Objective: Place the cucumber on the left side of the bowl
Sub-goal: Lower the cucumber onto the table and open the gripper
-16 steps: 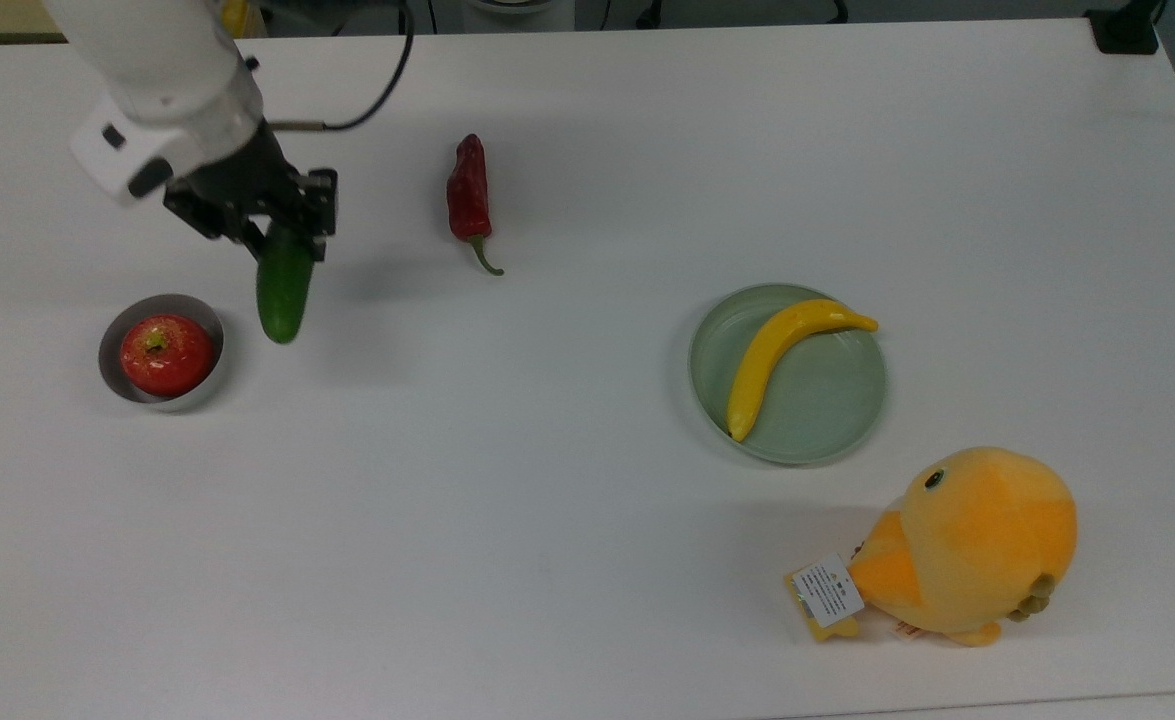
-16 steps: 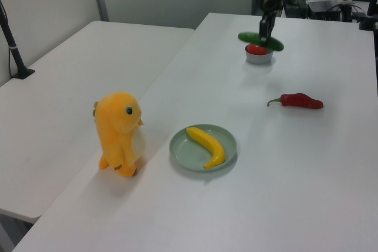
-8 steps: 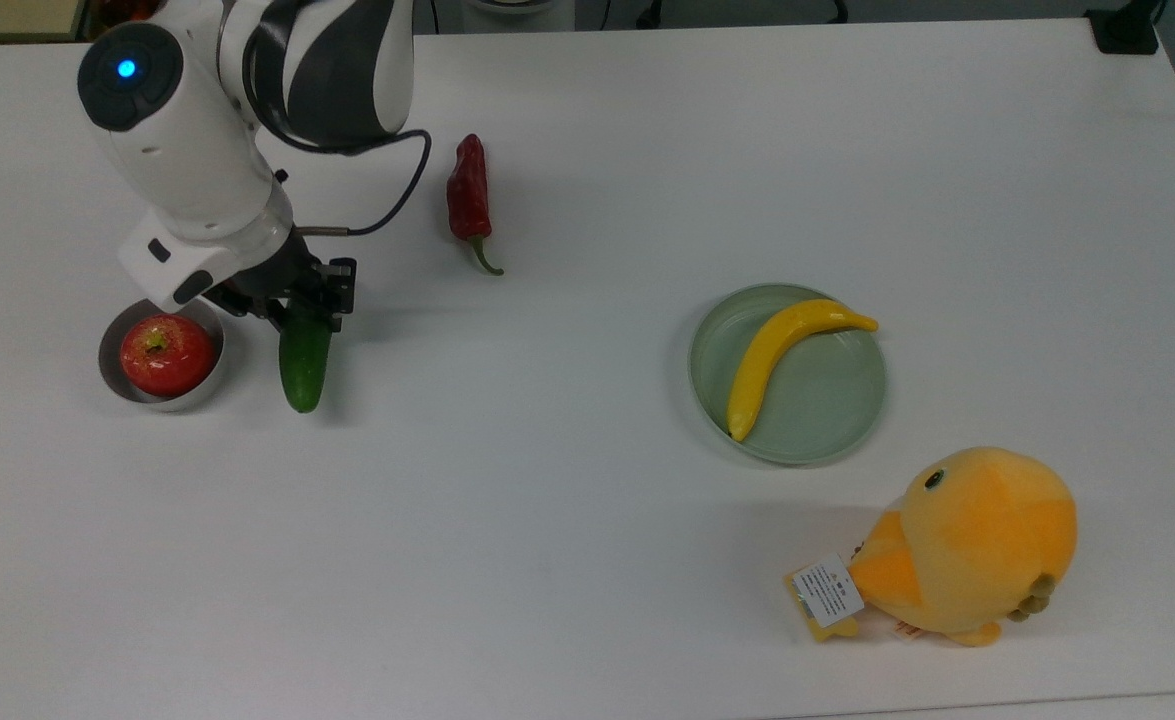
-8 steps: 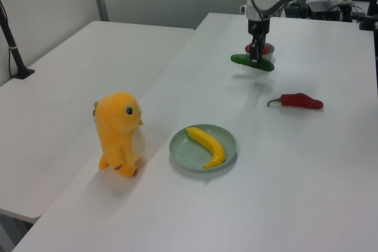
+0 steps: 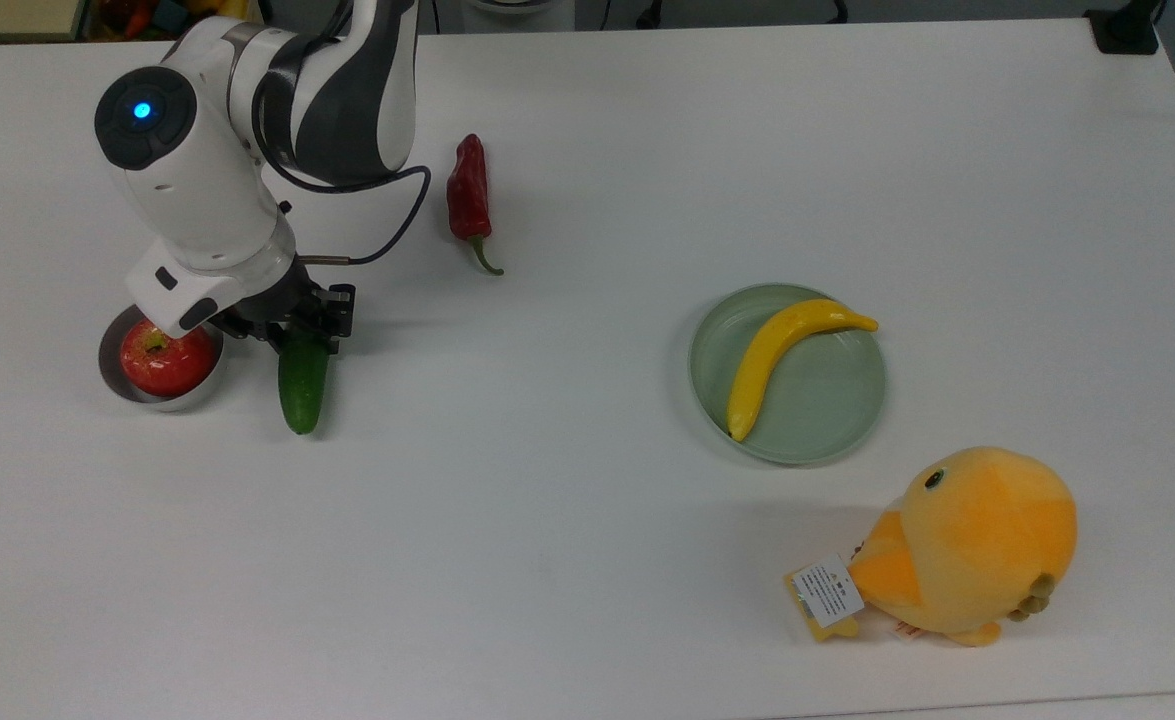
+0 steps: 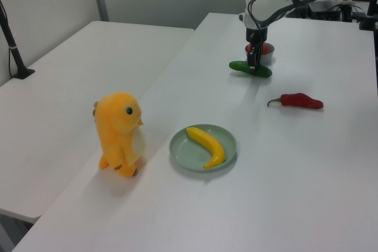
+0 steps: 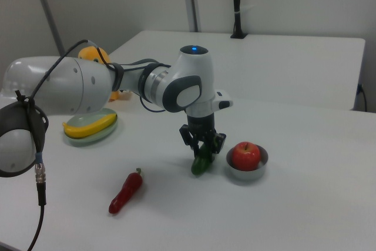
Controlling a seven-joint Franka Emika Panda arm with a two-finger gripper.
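You've brought the cucumber [image 5: 303, 385] down over the last second: it hung high beside the bowl [image 5: 117, 380], and now it sits low at the counter [image 5: 587, 560], its free end reaching out below the gripper [image 5: 297, 322] in the top view. The gripper is still pinching it around its middle. The bowl, holding a red apple [image 5: 165, 358], lies just beside the gripper, on the top view's left. Placement looks nearly done; release remains. The arm leans over, wrist pointing steeply down.
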